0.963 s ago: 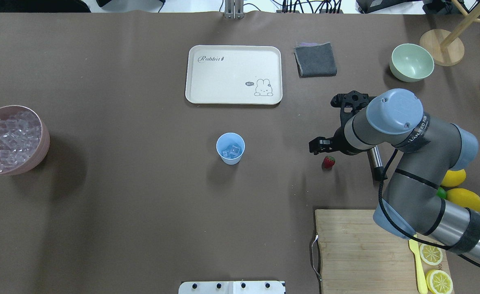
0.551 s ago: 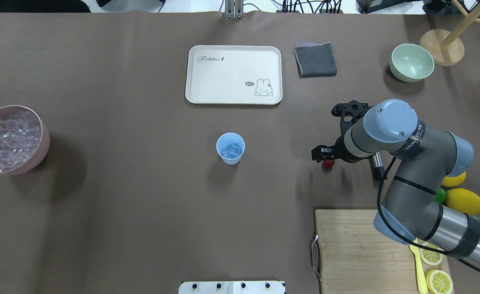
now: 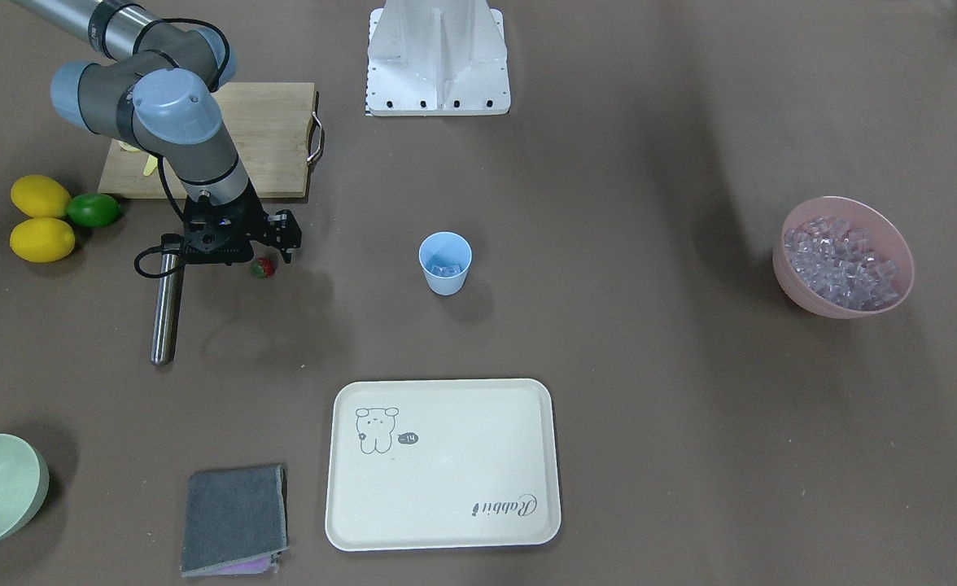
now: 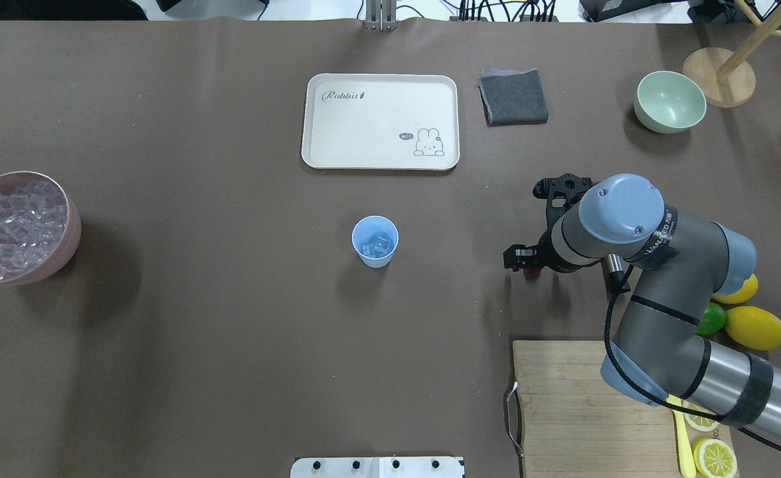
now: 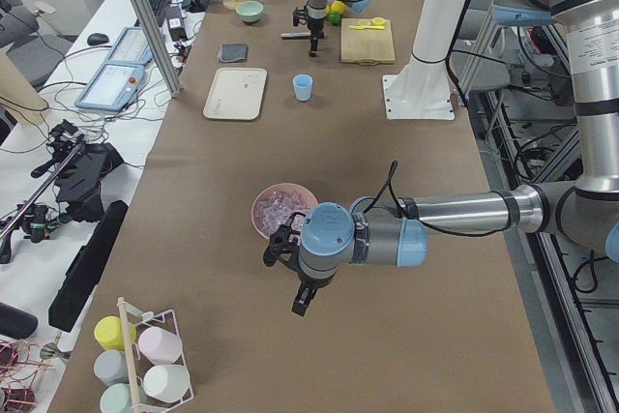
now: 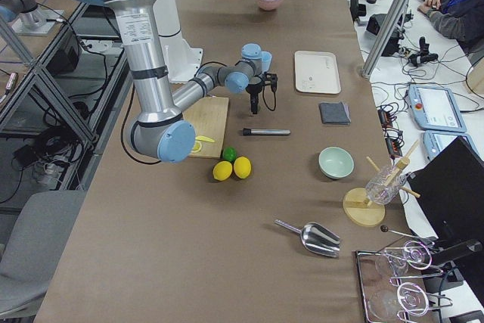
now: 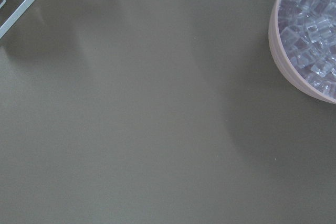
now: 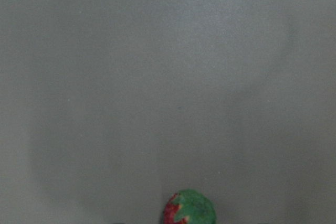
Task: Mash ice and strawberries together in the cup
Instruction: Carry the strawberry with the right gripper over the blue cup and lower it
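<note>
Overhead exterior: right tool [image 4: 526, 261] low over strawberry [image 3: 264, 267]; opening, cannot tell. Step: strawberry grasp. Next: close gently, carry to cup [image 4: 375, 241] with ice [image 4: 376, 247].

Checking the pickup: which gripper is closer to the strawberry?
Right. The right gripper hangs just over the strawberry; the left gripper is far off, beyond the pink bowl.

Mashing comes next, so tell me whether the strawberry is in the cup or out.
Out. The strawberry lies on the brown table, well apart from the cup, which holds only ice cubes.
</note>
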